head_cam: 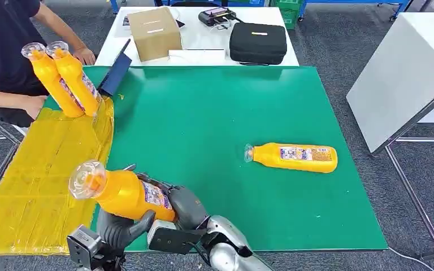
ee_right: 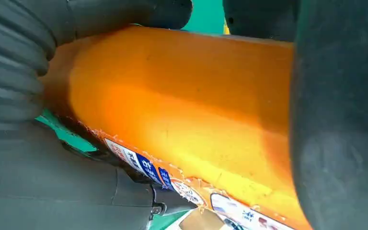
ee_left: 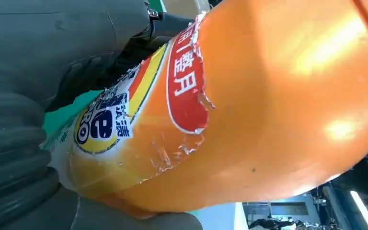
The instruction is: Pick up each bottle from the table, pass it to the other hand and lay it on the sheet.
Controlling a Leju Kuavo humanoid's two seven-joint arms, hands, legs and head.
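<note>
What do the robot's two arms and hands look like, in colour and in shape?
The right arm is rounded silver metal with a black block at the wrist. The right hand is dark grey, and the left hand is dark grey too, with thick fingers. Each wrist view shows a grey ribbed cover and thick, matt fingers.

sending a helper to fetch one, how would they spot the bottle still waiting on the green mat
Start at the green mat covering the table and look to its right half. An orange bottle lies there on its side, cap pointing toward the yellow sheet. It alone lies flat on bare mat, with no hand touching it.
</note>
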